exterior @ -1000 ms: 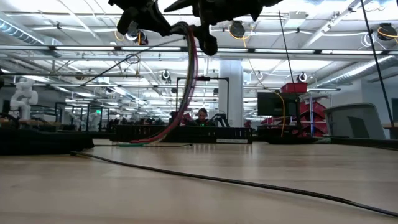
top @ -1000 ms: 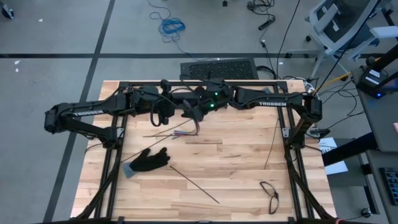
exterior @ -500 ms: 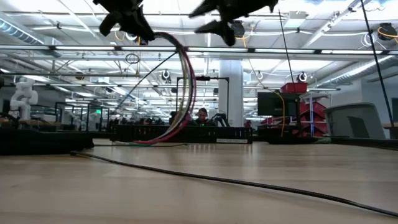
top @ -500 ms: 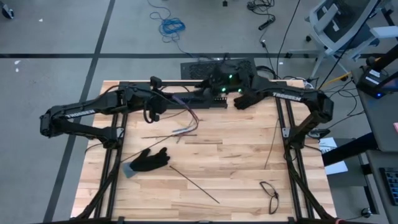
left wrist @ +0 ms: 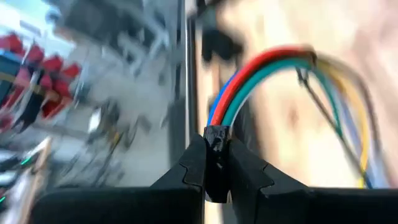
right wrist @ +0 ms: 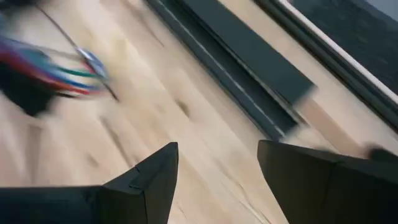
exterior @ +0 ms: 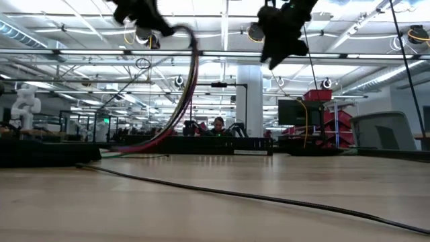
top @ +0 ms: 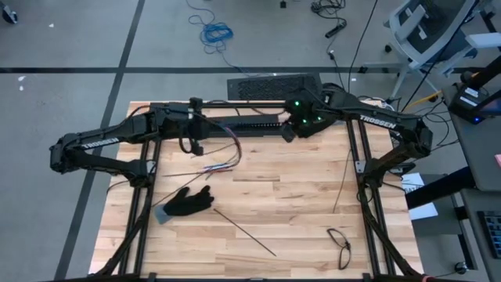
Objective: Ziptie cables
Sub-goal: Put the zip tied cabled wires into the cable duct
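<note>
My left gripper [top: 192, 131] is raised over the far left of the table, shut on a bundle of coloured cables [top: 235, 147]. Red, blue and green wires [left wrist: 261, 68] arc out of its fingers. The bundle bends over and drops, and its free ends [top: 213, 167] rest on the wood; in the low view the cables [exterior: 181, 87] hang in a long curve. My right gripper [top: 290, 131] hovers open above the far middle, well to the right of the bundle. Its wrist view shows the cables [right wrist: 59, 71] blurred in the distance. My left gripper pinches the bundle's black-wrapped end [left wrist: 216, 138] between its two fingers. The fingers point toward the table's right, slanting a little downward, in line with the bundle where it leaves them. The held end is lifted clear, and the far ends [exterior: 138, 149] trail slack on the table.
A long black slotted bar [top: 250, 125] lies along the far edge. A black glove [top: 188, 202] lies at the near left, a thin black strip [top: 244, 232] right of it, another strip [top: 196, 171] by the cable ends, and glasses [top: 339, 245] at the near right.
My right gripper has drawn away from the bundle toward the table's right and far edge, tipping downward. My left gripper has shifted slightly left. The hanging part of the cables has swung left with it, and the ends have stayed on the table.
</note>
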Robot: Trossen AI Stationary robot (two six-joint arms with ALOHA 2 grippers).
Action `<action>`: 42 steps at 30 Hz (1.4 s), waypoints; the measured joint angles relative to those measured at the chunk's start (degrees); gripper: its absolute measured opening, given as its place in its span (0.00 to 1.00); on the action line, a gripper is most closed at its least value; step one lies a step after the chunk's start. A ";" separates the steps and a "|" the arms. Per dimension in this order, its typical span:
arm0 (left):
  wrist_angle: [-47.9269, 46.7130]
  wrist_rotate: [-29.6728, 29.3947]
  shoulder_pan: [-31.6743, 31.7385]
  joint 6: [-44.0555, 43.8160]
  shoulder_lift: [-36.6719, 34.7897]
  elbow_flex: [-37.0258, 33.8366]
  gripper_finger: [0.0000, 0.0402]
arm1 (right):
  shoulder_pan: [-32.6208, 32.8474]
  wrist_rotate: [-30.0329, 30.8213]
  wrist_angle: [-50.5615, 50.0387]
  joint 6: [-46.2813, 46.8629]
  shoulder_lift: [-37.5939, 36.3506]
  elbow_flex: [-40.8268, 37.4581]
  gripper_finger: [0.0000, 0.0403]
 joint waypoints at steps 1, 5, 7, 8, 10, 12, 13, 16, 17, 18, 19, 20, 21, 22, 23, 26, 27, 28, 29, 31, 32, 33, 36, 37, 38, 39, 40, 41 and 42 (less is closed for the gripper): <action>3.42 2.08 -0.30 -2.44 0.63 0.00 0.10 | 0.50 1.86 -1.89 -0.02 -0.01 0.00 0.54; 12.27 5.94 -2.46 -7.48 4.23 0.02 0.10 | 2.20 13.34 -4.78 -0.38 -1.69 -0.02 0.54; 12.55 5.94 -4.32 -6.58 6.52 0.02 0.10 | 2.43 18.91 -4.83 -0.29 -5.48 -0.02 0.54; 12.47 5.95 -5.37 -5.91 7.76 0.02 0.10 | 2.29 21.84 -4.90 0.09 -7.77 -0.02 0.54; 14.02 6.16 -7.57 -4.33 10.77 0.00 0.10 | 1.72 27.84 -5.67 0.99 -13.23 -0.02 0.54; 18.79 6.36 -8.97 -3.70 14.50 0.48 0.10 | 0.93 31.94 -6.61 3.39 -19.12 -0.02 0.54; 21.66 6.38 -9.32 -3.74 16.56 1.15 0.10 | 0.22 32.70 -6.62 4.63 -22.17 -0.02 0.54; 30.94 9.56 -9.58 -4.40 24.50 6.58 0.10 | -2.10 32.74 -8.46 8.70 -30.37 0.02 0.54; 32.79 11.05 -9.58 -4.71 27.32 9.48 0.10 | -2.64 32.62 -9.65 11.03 -32.47 0.02 0.54; 34.23 12.54 -9.59 -4.80 30.34 12.88 0.10 | -3.02 32.54 -10.73 13.13 -34.31 0.03 0.54; 35.33 13.88 -9.60 -4.82 33.48 16.79 0.10 | -3.25 32.44 -11.79 14.83 -35.80 0.07 0.54; 35.77 14.76 -9.60 -4.82 36.53 20.90 0.10 | -3.37 32.27 -12.80 16.00 -36.79 0.07 0.54; 35.91 15.14 -9.62 -5.28 39.69 25.05 0.10 | -3.33 31.85 -13.61 16.82 -37.29 0.07 0.54; 36.41 15.33 -9.62 -6.85 42.63 29.44 0.10 | -3.25 30.91 -14.08 17.46 -37.41 0.06 0.54; 36.95 15.49 -9.37 -9.29 45.19 33.40 0.10 | -3.24 29.49 -14.27 17.90 -37.19 0.04 0.54; 36.79 18.75 -6.96 -17.64 50.40 43.04 0.10 | -3.24 26.63 -14.27 16.71 -34.68 0.02 0.54; 36.80 19.72 -5.70 -20.59 51.18 44.78 0.10 | -3.24 26.30 -14.31 15.90 -33.55 0.02 0.54; 36.66 20.64 -4.38 -23.49 51.28 45.50 0.10 | -3.20 26.23 -14.27 15.14 -32.52 0.02 0.54; 36.04 21.66 -2.91 -26.21 51.25 45.55 0.10 | -3.19 26.19 -14.22 14.34 -31.38 0.02 0.54; 32.01 23.27 0.30 -30.67 51.19 45.12 0.10 | -3.19 26.19 -14.21 12.79 -29.16 0.00 0.54; 27.93 24.39 1.84 -32.54 51.21 45.04 0.10 | -3.19 26.20 -14.19 12.08 -28.19 0.00 0.54; 23.30 25.75 3.24 -33.89 51.33 44.95 0.10 | -3.19 26.20 -14.15 11.57 -27.30 0.00 0.54; 7.66 27.82 5.83 -34.07 51.48 44.78 0.10 | -3.19 26.23 -12.68 9.86 -24.89 0.00 0.54; 2.12 27.92 6.16 -32.21 51.49 44.81 0.10 | -3.19 26.21 -11.81 9.20 -24.28 0.00 0.54; -3.25 28.02 6.13 -30.26 51.82 44.78 0.10 | -3.19 26.19 -10.99 8.67 -23.80 -0.02 0.54; -7.59 28.49 6.04 -28.80 51.96 43.99 0.10 | -3.19 26.18 -10.21 8.30 -23.51 0.00 0.54; -12.17 29.02 5.76 -28.10 52.02 42.47 0.10 | -3.19 26.20 -9.41 7.90 -23.32 -0.01 0.54; -16.28 29.31 5.51 -27.32 52.14 40.35 0.10 | -3.19 26.20 -8.76 7.56 -23.13 -0.01 0.54; -19.03 29.56 5.25 -26.53 52.27 37.51 0.10 | -3.19 26.23 -8.14 7.39 -23.00 0.00 0.54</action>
